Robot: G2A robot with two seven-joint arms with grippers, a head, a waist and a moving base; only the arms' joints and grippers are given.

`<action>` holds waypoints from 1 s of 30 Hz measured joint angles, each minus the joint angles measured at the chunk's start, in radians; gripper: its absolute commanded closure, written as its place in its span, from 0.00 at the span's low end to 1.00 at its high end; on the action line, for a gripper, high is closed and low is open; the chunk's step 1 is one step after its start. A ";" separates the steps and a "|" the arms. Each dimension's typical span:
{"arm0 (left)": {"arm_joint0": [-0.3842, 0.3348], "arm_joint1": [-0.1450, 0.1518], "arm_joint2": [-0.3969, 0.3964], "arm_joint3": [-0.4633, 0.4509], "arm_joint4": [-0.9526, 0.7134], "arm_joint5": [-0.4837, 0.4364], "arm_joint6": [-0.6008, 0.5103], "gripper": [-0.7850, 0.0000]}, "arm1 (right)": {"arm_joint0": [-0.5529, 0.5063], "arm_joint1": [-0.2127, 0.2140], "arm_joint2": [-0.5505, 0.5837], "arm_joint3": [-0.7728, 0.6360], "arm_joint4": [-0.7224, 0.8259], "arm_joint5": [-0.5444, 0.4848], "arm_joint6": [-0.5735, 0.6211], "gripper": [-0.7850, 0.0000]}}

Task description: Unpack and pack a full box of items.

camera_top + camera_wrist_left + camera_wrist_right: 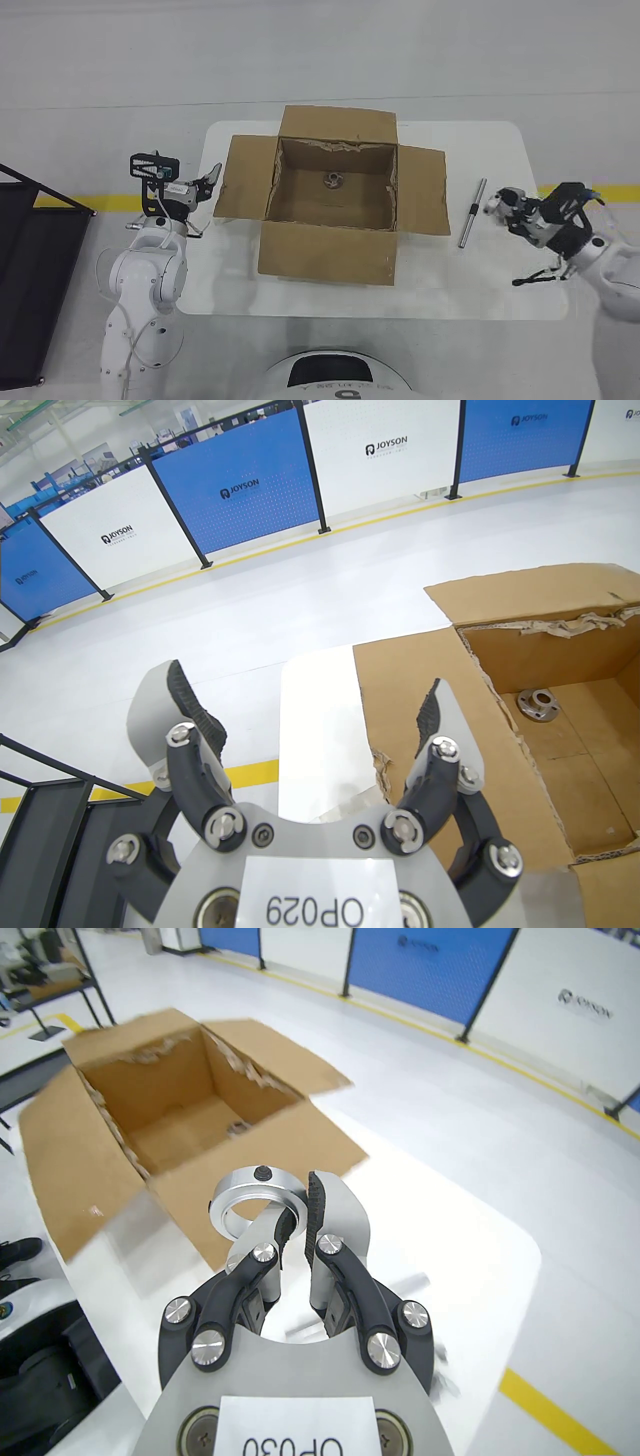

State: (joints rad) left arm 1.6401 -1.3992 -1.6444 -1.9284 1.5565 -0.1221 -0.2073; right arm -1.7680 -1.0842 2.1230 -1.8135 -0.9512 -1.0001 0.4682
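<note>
Box (325,255) open mid-bench (470,285), flange (332,180) on its floor. Right jaws pinch metal ring (223,1217) out past rod (472,212). Left jaws spread wide, empty, beside box's opposite flap.

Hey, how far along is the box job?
Looks done: the metal rod lies on the table, right of the box. In hand: the right gripper clamps a metal ring outside the box. To do: one flange sits on the box floor; the left gripper is open, empty. Unpacking or repacking, I cannot tell.
</note>
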 measured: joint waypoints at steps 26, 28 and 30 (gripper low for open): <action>0.000 0.000 0.000 0.000 0.000 0.000 0.000 0.00 | 0.190 0.037 -0.176 0.344 -0.338 0.427 0.418 1.00; 0.000 0.000 0.000 0.000 0.000 0.000 0.000 0.00 | 0.206 0.039 -0.182 0.364 -0.338 0.440 0.417 1.00; 0.000 0.000 0.000 0.000 0.000 0.000 0.000 0.00 | 0.225 0.041 -0.190 0.377 -0.341 0.451 0.420 1.00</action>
State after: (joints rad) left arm 1.6401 -1.3992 -1.6444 -1.9284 1.5565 -0.1221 -0.2073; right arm -1.5431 -1.0436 1.9331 -1.4366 -1.2921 -0.5490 0.8881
